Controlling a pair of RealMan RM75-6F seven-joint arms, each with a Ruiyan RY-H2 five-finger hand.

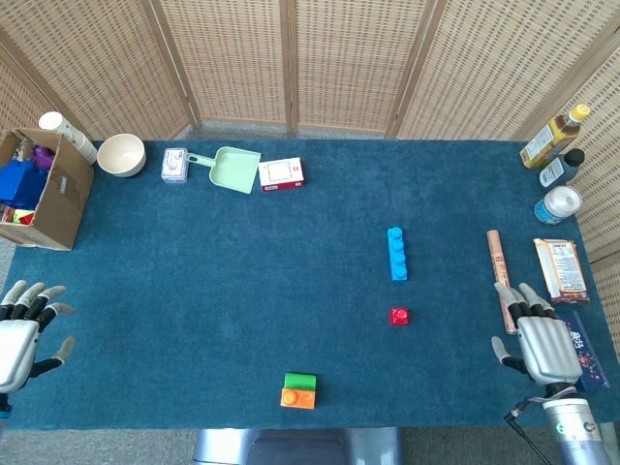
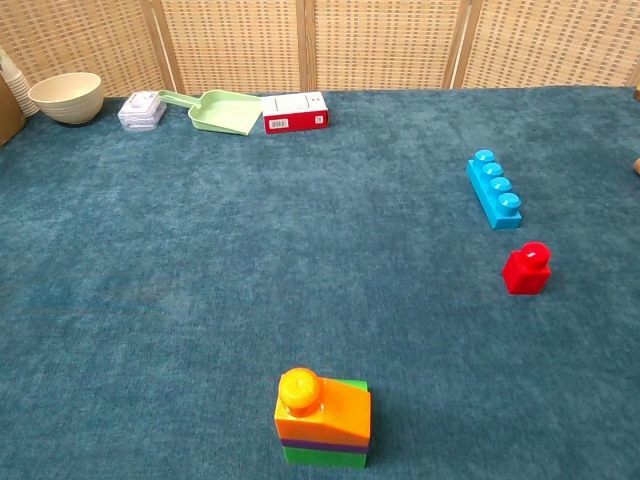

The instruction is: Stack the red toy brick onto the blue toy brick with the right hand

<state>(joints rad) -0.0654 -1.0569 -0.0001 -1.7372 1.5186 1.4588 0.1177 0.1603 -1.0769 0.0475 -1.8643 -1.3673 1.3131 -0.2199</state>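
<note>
The small red toy brick (image 1: 399,316) (image 2: 526,268) sits on the blue cloth, just in front of the long blue toy brick (image 1: 396,253) (image 2: 494,189), which lies flat with its studs up. In the head view my right hand (image 1: 541,344) hovers open at the table's front right, well to the right of the red brick, fingers spread and holding nothing. At the front left edge my left hand (image 1: 21,332) is open too. Neither hand shows in the chest view.
An orange-and-green brick stack (image 1: 298,389) (image 2: 323,419) stands near the front edge. A long wooden roller (image 1: 501,279) and a snack packet (image 1: 561,268) lie close to the right hand, with bottles (image 1: 555,136) behind. A bowl (image 1: 121,154), dustpan (image 1: 232,169), red box (image 1: 281,173) and cardboard box (image 1: 39,190) sit at the back left.
</note>
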